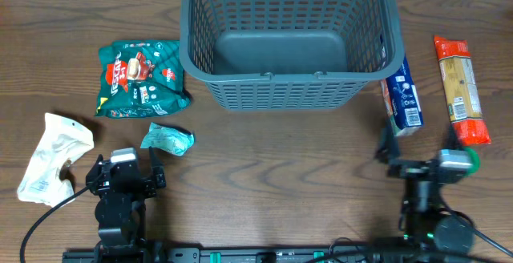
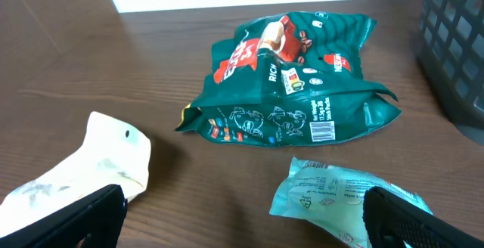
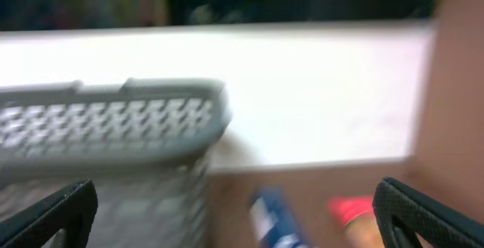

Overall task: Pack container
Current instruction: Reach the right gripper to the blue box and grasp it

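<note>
Task item: the container (image 1: pixel 280 93), a dark grey slotted basket, stood at the far middle of the wooden worktop (image 1: pixel 272 175), its flat bottom showing.
Left arm: the left tool (image 1: pixel 127 165) sat at the front left, fingers spread wide apart, holding nothing.
Right arm: the right tool (image 1: pixel 421 152) sat at the front right, fingers spread wide apart, holding nothing.
Left of basket: a green coffee bag (image 1: pixel 143 78) lay near its corner, with a small teal packet (image 1: pixel 168 139) in front and a crumpled white bag (image 1: pixel 52 155) further left.
Right of basket: a blue packet (image 1: pixel 401 95) lay just beside the wall, with an orange packet (image 1: pixel 461 91) further right.
</note>
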Robot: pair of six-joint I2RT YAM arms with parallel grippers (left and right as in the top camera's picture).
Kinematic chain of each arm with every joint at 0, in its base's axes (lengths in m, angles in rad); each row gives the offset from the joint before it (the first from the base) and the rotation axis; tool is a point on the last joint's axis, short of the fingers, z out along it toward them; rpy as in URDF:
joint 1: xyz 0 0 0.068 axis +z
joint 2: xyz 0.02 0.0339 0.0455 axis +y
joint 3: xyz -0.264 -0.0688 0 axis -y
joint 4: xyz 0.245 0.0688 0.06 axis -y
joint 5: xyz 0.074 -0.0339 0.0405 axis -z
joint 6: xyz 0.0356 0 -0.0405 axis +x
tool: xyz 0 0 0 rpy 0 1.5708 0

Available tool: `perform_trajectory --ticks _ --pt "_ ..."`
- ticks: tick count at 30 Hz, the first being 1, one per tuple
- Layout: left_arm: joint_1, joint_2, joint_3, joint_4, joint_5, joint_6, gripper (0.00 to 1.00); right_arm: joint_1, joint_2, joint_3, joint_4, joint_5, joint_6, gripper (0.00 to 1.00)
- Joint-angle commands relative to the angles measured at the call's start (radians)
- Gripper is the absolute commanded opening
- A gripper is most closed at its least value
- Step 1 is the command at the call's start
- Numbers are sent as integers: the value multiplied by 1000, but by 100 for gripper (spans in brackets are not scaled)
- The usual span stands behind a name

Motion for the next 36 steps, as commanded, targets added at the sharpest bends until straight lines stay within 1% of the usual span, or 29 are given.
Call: perform_trajectory --ticks 1,3,5,8,12,13,15,18,20,21,24,27,31,36 --pt "-4 -7 -20 -5 -4 17 99 -44 153 181 2 86 -242 99" --pt "-4 -7 -20 -5 -4 17 98 -69 259 300 -5 103 -278 99" --pt "-4 -7 -20 -5 -4 17 98 -102 385 463 -47 107 -277 99" --pt "-4 -7 -20 -5 -4 17 99 -151 560 705 -151 106 -278 99" --pt "-4 -7 -20 -5 -4 17 98 -226 819 1059 -334 59 -278 99" --pt "-4 -7 -20 -5 -4 17 98 -253 896 1165 -397 24 -283 99" --pt "-4 -7 -20 -5 -4 17 98 -291 1006 1311 -494 -36 -296 99" --pt "-4 -7 -20 -5 -4 17 99 -366 1218 1582 -710 -156 -296 99" --pt "-4 -7 -20 -5 -4 17 99 -415 1362 1753 -869 -272 -296 99" --pt "-4 -7 -20 -5 -4 17 99 -432 1416 1812 -929 -319 -296 99" --pt "-4 -7 -20 -5 -4 17 98 -479 1574 1948 -1092 -468 -296 99" --pt "-4 -7 -20 -5 -4 17 99 -500 1696 1981 -1185 -552 -296 99" --pt "-4 -7 -20 -5 -4 17 98 -497 1836 1981 -1305 -552 -299 99" --pt "-4 -7 -20 -5 -4 17 99 -476 2007 1981 -1490 -530 -365 99"
